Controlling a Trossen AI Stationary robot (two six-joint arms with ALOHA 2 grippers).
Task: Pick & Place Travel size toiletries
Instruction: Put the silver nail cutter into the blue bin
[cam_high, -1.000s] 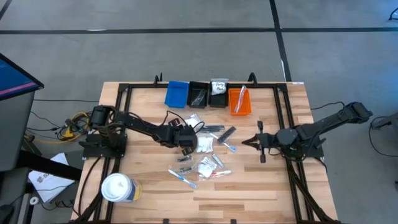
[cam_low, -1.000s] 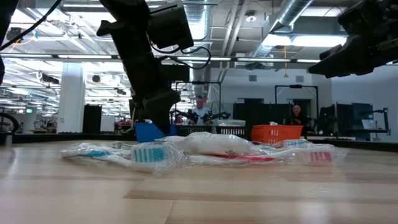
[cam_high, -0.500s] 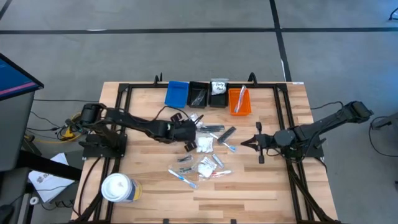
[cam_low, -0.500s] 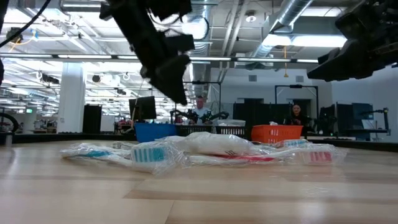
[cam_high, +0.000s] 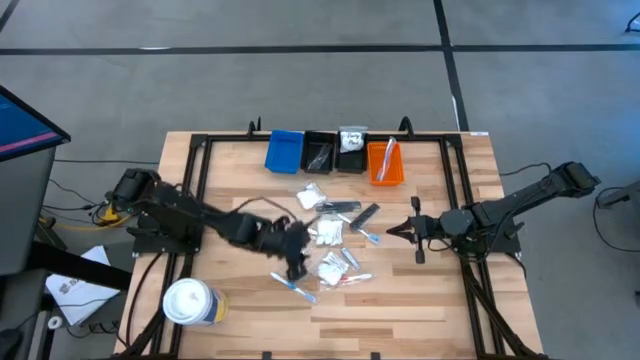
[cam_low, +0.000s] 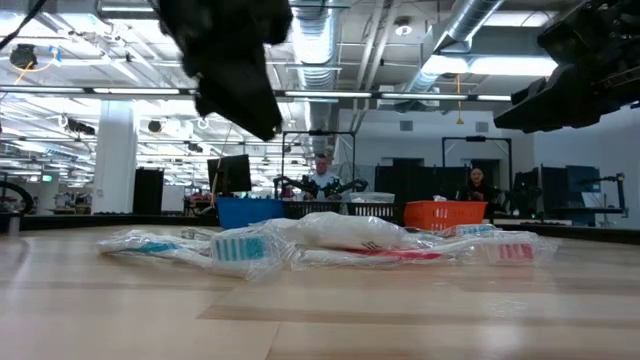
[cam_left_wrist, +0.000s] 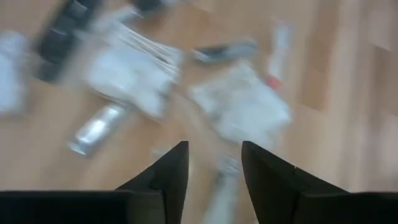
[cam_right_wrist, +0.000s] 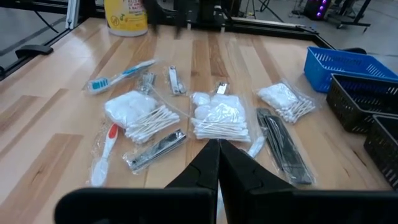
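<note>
The travel size toiletries (cam_high: 330, 240) lie loose on the middle of the wooden table: cotton-swab sachets (cam_right_wrist: 217, 121), black combs (cam_right_wrist: 283, 143), a blue toothbrush (cam_right_wrist: 118, 74), a red one (cam_right_wrist: 106, 146) and nail clippers (cam_right_wrist: 155, 149). My left gripper (cam_high: 297, 268) hangs above the pile's near left side. It is open (cam_left_wrist: 214, 146), with only the blurred table and packets showing in the gap. My right gripper (cam_high: 392, 232) waits right of the pile, shut (cam_right_wrist: 219, 144) and off the table, pointing at the pile.
A blue bin (cam_high: 285, 150), two black bins (cam_high: 320, 152) and an orange bin (cam_high: 385, 162) line the far edge. A white tub with a yellow label (cam_high: 190, 303) stands at the near left. Black frame rails (cam_high: 455, 180) run along the sides. People (cam_low: 322, 170) show in the room behind.
My left gripper has risen from just above the pile and swung toward the table's near edge, tipping less steeply downward. The toiletries lie as before. My right arm has kept still.
</note>
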